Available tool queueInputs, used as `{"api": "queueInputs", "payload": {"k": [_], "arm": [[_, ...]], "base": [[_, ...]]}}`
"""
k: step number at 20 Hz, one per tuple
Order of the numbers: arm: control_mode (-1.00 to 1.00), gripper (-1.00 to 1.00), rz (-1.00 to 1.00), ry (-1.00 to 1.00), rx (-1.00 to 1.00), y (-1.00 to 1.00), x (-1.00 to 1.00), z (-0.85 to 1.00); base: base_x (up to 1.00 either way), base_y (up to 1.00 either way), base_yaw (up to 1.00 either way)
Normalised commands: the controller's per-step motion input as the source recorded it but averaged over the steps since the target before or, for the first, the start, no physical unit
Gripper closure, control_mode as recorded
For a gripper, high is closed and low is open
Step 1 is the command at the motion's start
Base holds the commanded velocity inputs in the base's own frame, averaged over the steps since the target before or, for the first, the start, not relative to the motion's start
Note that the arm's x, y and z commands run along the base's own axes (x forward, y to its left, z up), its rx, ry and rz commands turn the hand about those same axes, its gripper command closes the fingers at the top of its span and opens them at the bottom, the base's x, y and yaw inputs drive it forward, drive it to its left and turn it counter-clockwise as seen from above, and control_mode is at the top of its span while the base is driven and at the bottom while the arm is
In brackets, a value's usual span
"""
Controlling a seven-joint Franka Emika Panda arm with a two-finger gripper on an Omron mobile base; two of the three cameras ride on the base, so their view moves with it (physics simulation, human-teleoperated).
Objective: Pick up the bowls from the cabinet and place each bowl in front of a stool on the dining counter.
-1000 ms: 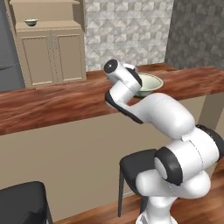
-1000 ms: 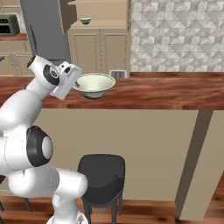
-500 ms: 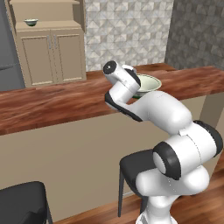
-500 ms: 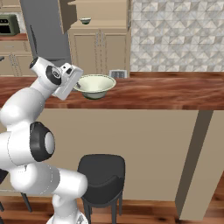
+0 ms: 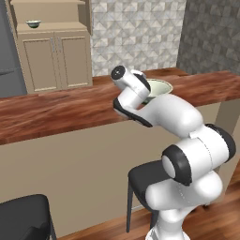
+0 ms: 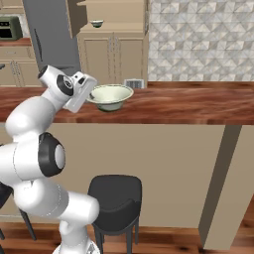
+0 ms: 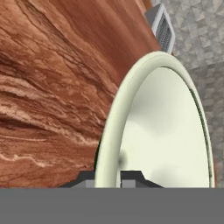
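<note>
One bowl [image 6: 109, 95] rim pinched in the end effector [image 7: 109, 177], arm stretched over the dining counter [image 6: 188, 106].

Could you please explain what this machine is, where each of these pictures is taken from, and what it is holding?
It is a white robot arm on a driving base in a simulated kitchen. Two pictures come from cameras on the base, behind the arm to its left and right. The third looks along the gripper itself. The gripper is shut on the rim of a pale cream-green bowl, which sits low over the reddish-brown dining counter. A black stool stands below. A small grey vented box rests on the counter behind the bowl. A second bowl waits in the beige cabinet at the back.
</note>
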Motion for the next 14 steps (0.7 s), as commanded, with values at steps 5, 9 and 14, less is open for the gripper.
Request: {"api": "queueInputs", "payload": {"k": [5, 9, 14], "arm": [[-1.00, 1.00, 0.00, 0.00, 0.00, -0.04, 0.19, -0.16], [-1.00, 1.00, 0.00, -0.01, 0.02, 0.00, 0.01, -0.03], [-1.00, 1.00, 0.00, -0.07, 0.05, 0.00, 0.00, 0.00]], "base": [[0.00, 0.00, 0.00], [0.00, 0.00, 0.00], [0.00, 0.00, 0.00]]}}
